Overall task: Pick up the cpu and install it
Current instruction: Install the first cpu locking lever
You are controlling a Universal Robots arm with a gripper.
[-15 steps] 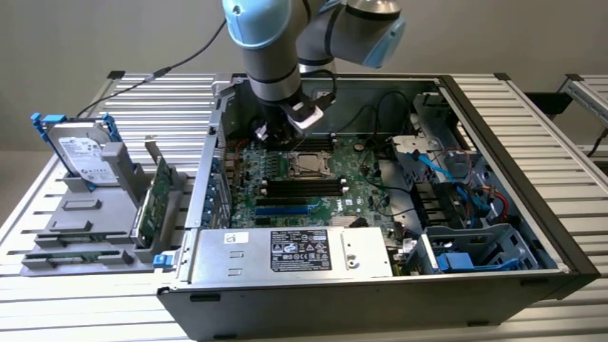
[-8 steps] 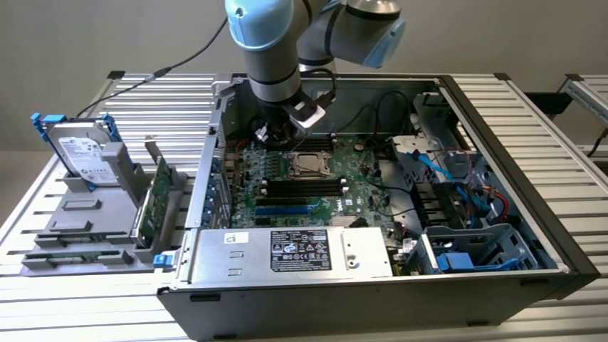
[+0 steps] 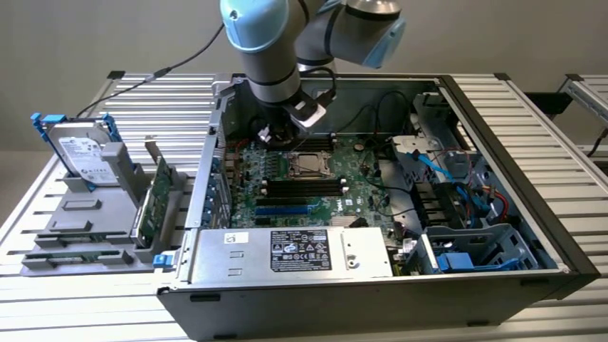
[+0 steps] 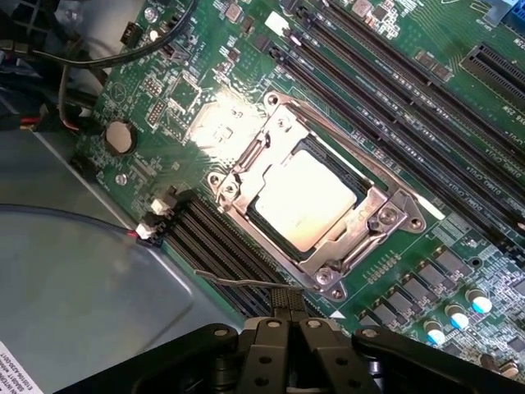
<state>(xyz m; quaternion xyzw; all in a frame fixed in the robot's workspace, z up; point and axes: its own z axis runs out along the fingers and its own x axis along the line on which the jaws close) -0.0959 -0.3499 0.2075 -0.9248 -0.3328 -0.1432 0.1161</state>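
The cpu (image 4: pixel 303 197), a flat square chip with a dull silver top, lies in the metal socket frame (image 4: pixel 385 217) on the green motherboard (image 4: pixel 164 90). In the exterior view the cpu (image 3: pixel 309 165) sits mid-board inside the open computer case (image 3: pixel 560 235). My gripper (image 4: pixel 287 316) is shut, its fingers pressed together just beside the socket, with their tips at the end of the thin wire socket lever (image 4: pixel 238 283). I cannot tell whether they grip the lever. In the exterior view my gripper (image 3: pixel 275 135) hangs low over the board, toward that view's left of the socket.
Black memory slots (image 3: pixel 304 189) run beside the socket. A power supply (image 3: pixel 295 249) fills the case's near side, and a drive cage (image 3: pixel 475 249) with blue cables stands at the exterior view's right. Outside the case stand a hard drive (image 3: pixel 81 153) and green cards (image 3: pixel 152 199) in a grey holder.
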